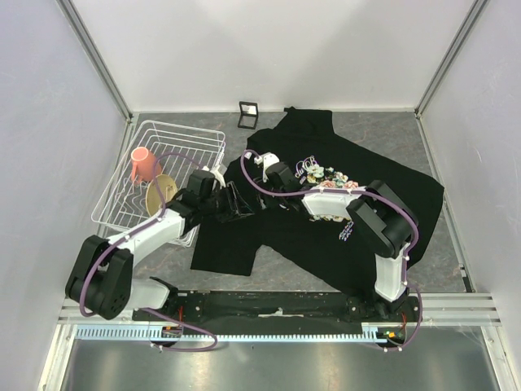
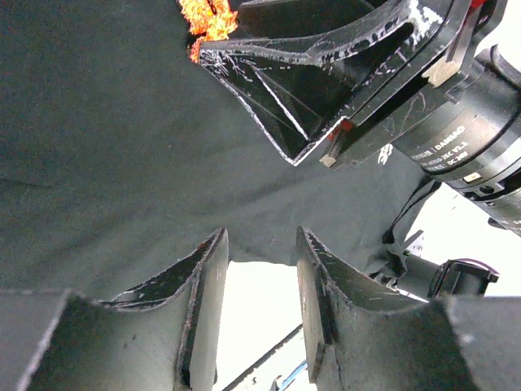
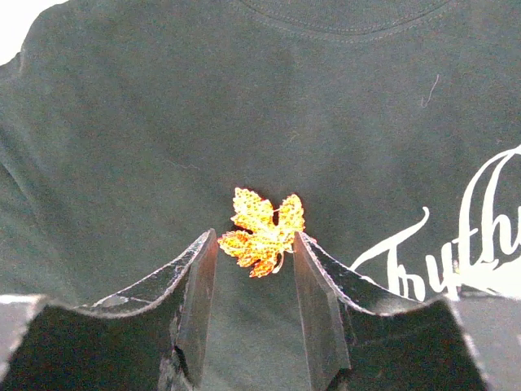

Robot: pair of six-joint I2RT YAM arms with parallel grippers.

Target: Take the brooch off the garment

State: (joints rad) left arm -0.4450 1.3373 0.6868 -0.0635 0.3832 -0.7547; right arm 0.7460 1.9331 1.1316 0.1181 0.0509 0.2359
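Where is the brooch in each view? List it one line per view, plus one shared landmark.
Top external: not visible.
Left wrist: the brooch sits at the top edge, left of centre.
Right wrist: lower centre, on the cloth below the neckline.
Shared landmark: the black garment, which all three views show.

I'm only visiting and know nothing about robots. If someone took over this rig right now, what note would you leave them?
Left end effector: open, its tips at an edge of the black T-shirt, nothing between them.
Right end effector: one jaw on each side of the maple-leaf brooch; I cannot tell whether they are pinching it.
Brooch: on the shirt front, below the collar, beside the white lettering.
Done: the right arm is lined up on the brooch.
Left to do: probably close on the brooch, work it free, and lift it off the shirt.
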